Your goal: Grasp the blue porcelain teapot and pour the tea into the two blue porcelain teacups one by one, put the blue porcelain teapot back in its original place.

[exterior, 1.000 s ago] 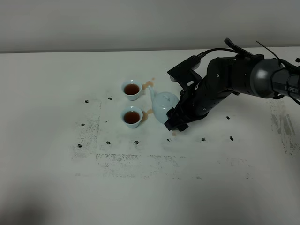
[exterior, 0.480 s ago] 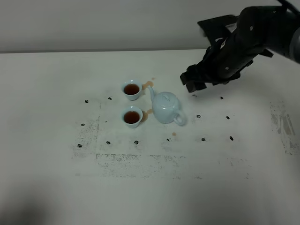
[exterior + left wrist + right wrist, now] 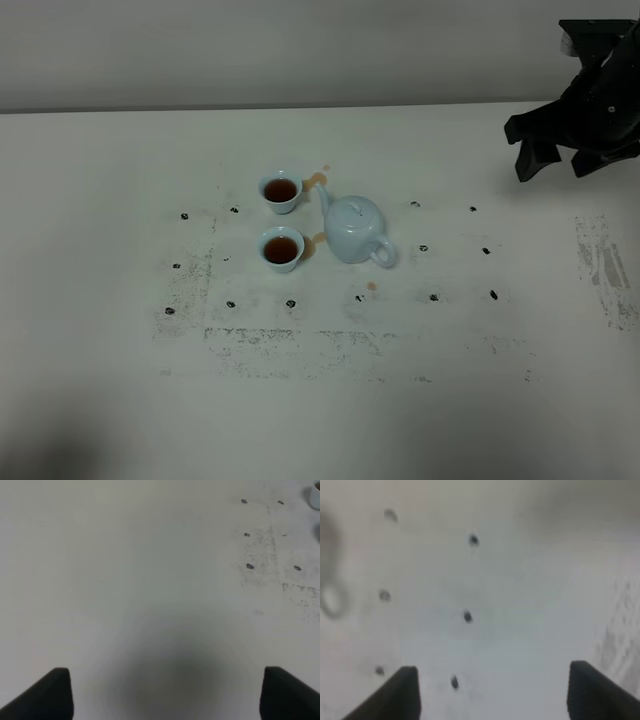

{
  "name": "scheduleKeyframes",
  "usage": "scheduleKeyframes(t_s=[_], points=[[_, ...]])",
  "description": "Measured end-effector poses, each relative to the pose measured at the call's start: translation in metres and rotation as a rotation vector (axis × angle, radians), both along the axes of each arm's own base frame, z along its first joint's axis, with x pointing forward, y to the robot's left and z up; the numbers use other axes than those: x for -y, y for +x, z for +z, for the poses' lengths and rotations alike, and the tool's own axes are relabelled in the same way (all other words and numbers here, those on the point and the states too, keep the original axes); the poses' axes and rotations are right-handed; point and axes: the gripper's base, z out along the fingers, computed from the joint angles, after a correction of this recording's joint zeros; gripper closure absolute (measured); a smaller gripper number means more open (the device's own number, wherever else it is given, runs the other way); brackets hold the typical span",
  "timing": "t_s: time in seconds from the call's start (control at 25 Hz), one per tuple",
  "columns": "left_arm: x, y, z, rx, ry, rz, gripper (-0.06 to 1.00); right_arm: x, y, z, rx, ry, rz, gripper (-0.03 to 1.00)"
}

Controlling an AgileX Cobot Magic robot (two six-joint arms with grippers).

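Your right gripper [image 3: 558,158] is hanging wide open, holding nothing.
It is sitting high, well away from the teapot [image 3: 355,229], which is standing beside two full teacups [image 3: 281,219]. Your left gripper [image 3: 165,692] is open and empty too.

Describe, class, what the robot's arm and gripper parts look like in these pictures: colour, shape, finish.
The right gripper and arm are matte black and blocky, with angular housings. In both wrist views only two dark, wedge-shaped fingertips show. Some pale markings and cables are discernible.
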Motion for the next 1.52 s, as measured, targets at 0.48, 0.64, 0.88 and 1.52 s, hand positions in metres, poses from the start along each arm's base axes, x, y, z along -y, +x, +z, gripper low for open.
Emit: scheduleKeyframes(t_s=[0.48, 0.64, 0.88, 1.52], points=[[0.000, 0.000, 0.000, 0.000, 0.000, 0.000, 0.22, 0.008, -0.102, 0.062, 0.017, -0.019, 0.025, 0.39], [0.000, 0.000, 0.000, 0.000, 0.000, 0.000, 0.22, 0.012, -0.169, 0.068, 0.033, -0.008, 0.006, 0.39], [0.000, 0.000, 0.000, 0.000, 0.000, 0.000, 0.22, 0.023, -0.272, 0.050, 0.112, -0.032, -0.043, 0.39], [0.000, 0.000, 0.000, 0.000, 0.000, 0.000, 0.22, 0.036, -0.412, 0.029, 0.781, 0.004, -0.099, 0.39]])
